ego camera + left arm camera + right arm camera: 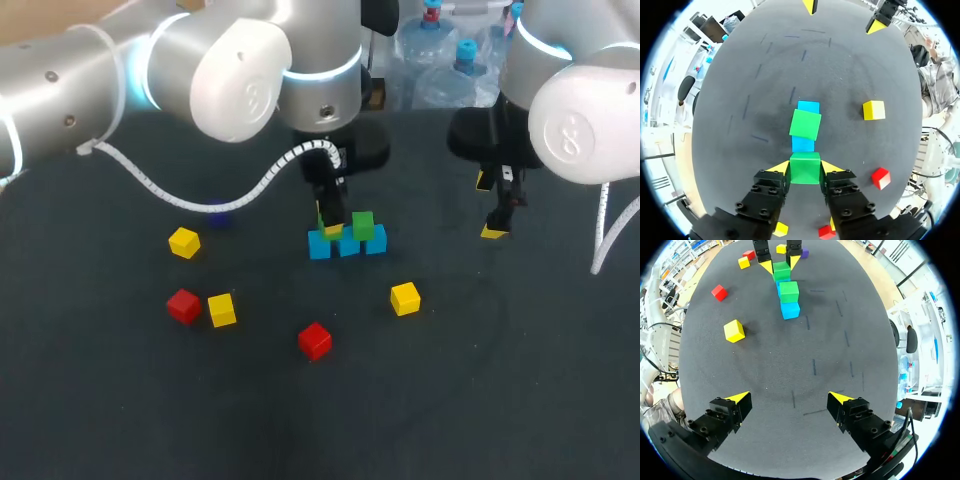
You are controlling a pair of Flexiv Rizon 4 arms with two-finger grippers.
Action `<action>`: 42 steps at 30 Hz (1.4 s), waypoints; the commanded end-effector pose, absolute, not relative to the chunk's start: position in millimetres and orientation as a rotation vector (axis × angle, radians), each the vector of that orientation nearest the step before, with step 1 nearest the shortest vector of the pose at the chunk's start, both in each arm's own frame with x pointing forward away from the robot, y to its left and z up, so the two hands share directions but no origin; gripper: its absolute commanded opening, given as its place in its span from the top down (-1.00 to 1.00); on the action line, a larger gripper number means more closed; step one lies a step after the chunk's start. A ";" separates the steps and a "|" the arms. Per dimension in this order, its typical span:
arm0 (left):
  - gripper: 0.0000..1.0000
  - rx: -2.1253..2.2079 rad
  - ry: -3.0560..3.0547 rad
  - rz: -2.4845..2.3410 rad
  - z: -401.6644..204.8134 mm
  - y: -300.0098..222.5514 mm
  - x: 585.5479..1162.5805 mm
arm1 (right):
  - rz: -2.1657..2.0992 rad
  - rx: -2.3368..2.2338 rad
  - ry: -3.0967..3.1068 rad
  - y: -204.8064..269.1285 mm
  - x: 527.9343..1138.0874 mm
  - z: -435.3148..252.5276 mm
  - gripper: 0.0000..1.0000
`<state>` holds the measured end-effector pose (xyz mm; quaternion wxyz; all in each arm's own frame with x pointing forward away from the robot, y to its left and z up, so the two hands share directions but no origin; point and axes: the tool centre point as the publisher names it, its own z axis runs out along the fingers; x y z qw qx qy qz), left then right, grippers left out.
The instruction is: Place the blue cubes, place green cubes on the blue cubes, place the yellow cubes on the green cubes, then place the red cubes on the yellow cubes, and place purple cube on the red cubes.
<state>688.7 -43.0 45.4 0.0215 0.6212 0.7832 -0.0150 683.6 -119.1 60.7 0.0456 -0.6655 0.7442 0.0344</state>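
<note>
1. The cubes looked small, rigid and light, with flat, smooth faces. I judged that a centred squeeze on two opposite side faces would carry one level, while an off-centre pinch could twist it.
2. The three blue cubes (347, 245) lay in a row at mid-table. One green cube (805, 124) sat on the row, turned slightly askew to it.
3. The left gripper (805, 169) was clamped on a second green cube (805, 175), its yellow tips pressing the two side faces, the fingers spread just the cube's width. In the head view it hung over the row's 9 o'clock end. Whether the cube touched the blue beneath could not be told.
4. The right gripper (790, 400) stood spread wide and empty above the bare table (790, 355), at roughly 3 o'clock from the row.
5. Taking the row as dial centre in the head view, yellow cubes (184, 242) lay at 9, 8 and between 4 and 5 o'clock. Red cubes (183, 305) lay at 8 and between 6 and 7. The purple cube (804, 253) lay just beside the left gripper in the right wrist view.
</note>
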 end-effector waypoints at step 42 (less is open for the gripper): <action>1.00 1.971 2.423 -0.087 38.7 -51.0 692.4 | 0.105 -2.031 2.271 -119.7 683.2 60.6 -1.00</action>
